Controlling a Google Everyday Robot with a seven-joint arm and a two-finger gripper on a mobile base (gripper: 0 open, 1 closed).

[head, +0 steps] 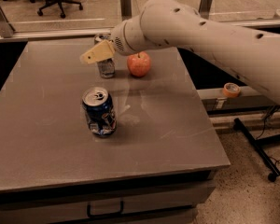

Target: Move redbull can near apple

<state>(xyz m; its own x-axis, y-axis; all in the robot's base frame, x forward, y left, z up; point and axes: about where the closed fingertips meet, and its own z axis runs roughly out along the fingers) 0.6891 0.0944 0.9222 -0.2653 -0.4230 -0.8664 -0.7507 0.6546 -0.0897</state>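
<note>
You're looking at a matt grey surface (168,125), faintly scuffed. Near its far edge, the gripper (91,57) looks like pale matt plastic, right by the shiny metal redbull can (106,69). The apple (139,64) is smooth and slightly glossy.

I have the one arm (224,36) stretched in from the right. Its thick white forearm slopes up and leftward toward the redbull can (106,69). The rounded wrist housing (130,31) sits just right of the can's top and slightly above it. From the wrist the gripper (96,55) juts out to the left and a little downward. Its tan end crosses in front of the can's upper half and pokes past the can's left side. From my view they overlap, and I cannot tell whether they touch.
</note>
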